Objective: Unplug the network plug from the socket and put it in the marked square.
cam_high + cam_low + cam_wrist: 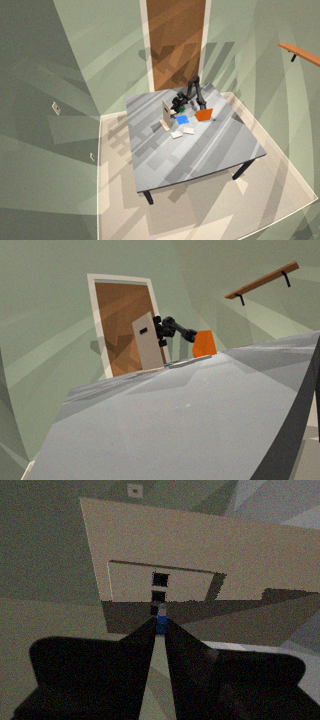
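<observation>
My gripper [171, 114] [160, 622] is shut on the blue plug [161, 626], whose pale, clear front end shows ahead of the fingertips. The upright beige panel [166, 118] [151, 351] [200, 540] stands in front of the fingers. Its raised faceplate [132, 582] has dark square openings. The plug's front end shows in front of the lowest visible opening and looks clear of the panel, though the exact gap is hard to tell. In the exterior view the panel hides the fingertips. A flat blue square [182, 119] lies on the table [206, 152] beside the panel.
A green patch [181, 110] lies behind the blue square. An orange block [204, 115] [205, 344] stands to the right, near the arm's base. Two flat white pieces, one left [176, 134] and one right [188, 130], lie in front of the blue square.
</observation>
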Motion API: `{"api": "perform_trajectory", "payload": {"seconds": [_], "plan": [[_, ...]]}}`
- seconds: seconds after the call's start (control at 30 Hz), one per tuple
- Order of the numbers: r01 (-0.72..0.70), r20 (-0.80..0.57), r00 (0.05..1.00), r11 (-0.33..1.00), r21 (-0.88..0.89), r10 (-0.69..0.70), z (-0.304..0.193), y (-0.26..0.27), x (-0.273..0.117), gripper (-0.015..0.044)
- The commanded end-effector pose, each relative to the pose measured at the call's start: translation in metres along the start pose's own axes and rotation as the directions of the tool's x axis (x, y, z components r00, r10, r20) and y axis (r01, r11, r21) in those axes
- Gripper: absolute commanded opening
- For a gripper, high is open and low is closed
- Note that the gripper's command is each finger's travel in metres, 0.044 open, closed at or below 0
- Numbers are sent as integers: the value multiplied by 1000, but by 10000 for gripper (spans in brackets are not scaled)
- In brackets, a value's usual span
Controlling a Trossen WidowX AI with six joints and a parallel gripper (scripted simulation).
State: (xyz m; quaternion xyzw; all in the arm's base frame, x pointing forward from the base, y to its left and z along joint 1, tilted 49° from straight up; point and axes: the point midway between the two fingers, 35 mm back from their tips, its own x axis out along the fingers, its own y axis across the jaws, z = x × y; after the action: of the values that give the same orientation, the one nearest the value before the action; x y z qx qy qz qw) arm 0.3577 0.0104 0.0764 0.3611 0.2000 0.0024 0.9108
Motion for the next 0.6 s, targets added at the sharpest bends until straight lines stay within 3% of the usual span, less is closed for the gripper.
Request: {"api": "perform_trajectory", "payload": {"seconds": [0.0,0.57], "plan": [[2,3,1000,1000,4,-2,-1,0,-3,0],[3,3,1000,1000,4,-3,-3,0,-11,0]]}}
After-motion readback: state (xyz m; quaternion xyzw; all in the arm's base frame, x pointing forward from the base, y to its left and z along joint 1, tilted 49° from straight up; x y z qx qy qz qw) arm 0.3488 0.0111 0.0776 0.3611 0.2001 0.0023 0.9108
